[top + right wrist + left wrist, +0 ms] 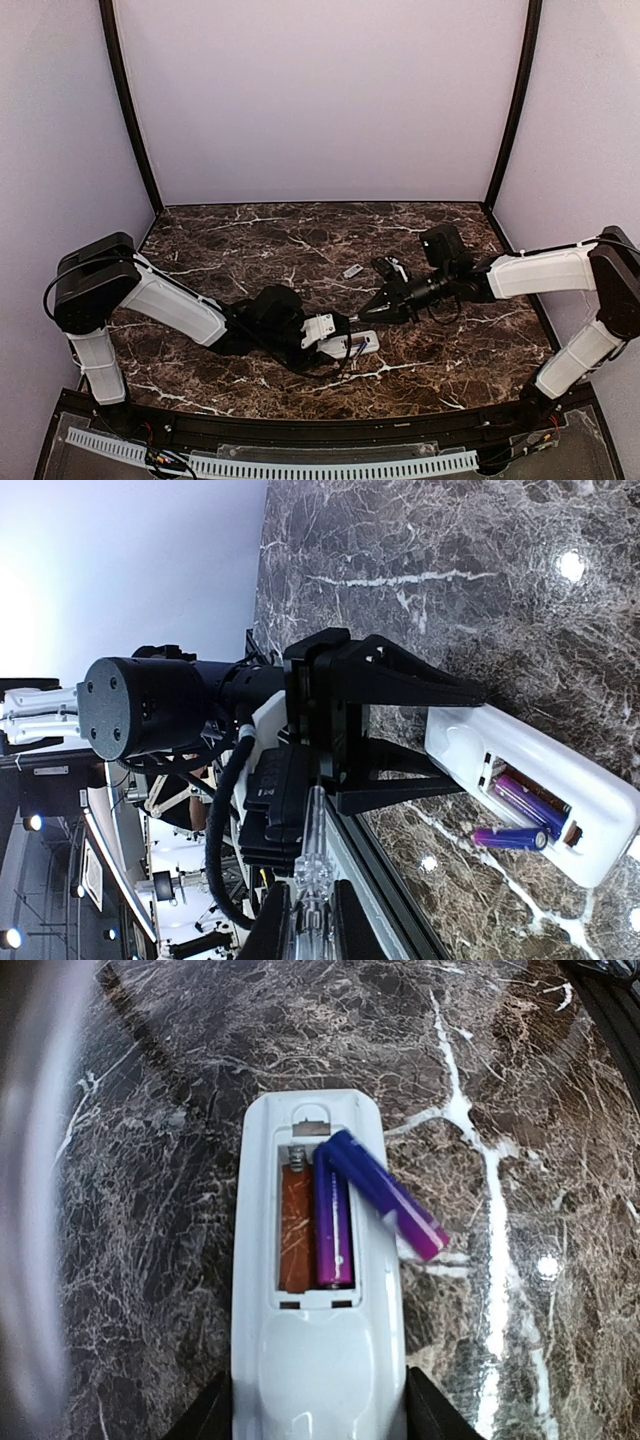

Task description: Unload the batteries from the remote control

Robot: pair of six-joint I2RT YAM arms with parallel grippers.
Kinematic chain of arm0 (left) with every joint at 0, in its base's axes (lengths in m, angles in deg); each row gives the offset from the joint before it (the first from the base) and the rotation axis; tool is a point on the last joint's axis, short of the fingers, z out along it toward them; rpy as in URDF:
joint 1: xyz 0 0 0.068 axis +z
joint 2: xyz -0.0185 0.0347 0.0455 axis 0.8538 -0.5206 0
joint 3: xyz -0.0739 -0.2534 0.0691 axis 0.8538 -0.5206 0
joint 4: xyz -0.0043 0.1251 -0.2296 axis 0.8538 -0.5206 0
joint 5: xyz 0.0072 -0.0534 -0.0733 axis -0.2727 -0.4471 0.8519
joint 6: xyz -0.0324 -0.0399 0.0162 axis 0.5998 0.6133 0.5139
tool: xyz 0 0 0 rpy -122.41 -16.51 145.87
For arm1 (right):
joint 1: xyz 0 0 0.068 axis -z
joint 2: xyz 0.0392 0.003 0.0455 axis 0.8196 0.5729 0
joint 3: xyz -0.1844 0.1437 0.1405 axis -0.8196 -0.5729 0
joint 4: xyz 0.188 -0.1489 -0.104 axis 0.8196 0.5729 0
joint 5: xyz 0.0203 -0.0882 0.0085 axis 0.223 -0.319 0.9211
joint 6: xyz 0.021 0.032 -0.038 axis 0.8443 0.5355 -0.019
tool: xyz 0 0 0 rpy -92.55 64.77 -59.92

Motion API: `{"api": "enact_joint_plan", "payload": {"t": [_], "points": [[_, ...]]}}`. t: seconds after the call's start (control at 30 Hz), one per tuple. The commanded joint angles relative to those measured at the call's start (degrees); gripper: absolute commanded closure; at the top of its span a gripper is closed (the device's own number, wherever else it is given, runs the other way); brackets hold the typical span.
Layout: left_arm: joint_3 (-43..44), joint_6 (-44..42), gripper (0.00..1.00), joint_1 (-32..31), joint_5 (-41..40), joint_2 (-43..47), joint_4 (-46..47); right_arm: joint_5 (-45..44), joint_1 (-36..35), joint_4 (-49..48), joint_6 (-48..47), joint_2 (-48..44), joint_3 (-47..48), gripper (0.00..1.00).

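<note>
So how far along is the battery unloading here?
Done: the battery cover lies off on the table, and one purple battery is levered out, tilted across the remote control's edge. In hand: the left pincer grips the remote, with the shut right pincer close beside it. Left: the second battery is seated in its slot, and neither is clear of the remote.

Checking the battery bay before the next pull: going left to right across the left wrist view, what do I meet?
Left wall of the remote → empty slot → seated battery → tilted battery, its end past the remote's right edge → table.
</note>
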Motion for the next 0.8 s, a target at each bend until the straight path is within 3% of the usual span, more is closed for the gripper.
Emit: {"api": "enact_joint_plan", "payload": {"t": [0.0,0.23,0.53,0.77], "points": [[-0.45,-1.05,1.00,-0.35,-0.62,-1.65,-3.99,3.24,-0.47,-1.91,-2.27,-1.30,1.64,1.00],[-0.62,-0.77,1.00,-0.35,-0.66,-1.51,-4.10,-0.63,-0.38,5.57,-6.84,-2.05,4.03,1.00],[-0.83,-0.36,1.00,-0.35,-0.24,-0.53,-3.65,-12.40,0.03,24.89,-16.83,-2.08,9.60,1.00],[-0.60,-0.55,1.00,-0.35,0.34,0.15,-4.31,-16.27,0.14,30.41,-21.28,-1.88,11.50,1.00]]}}
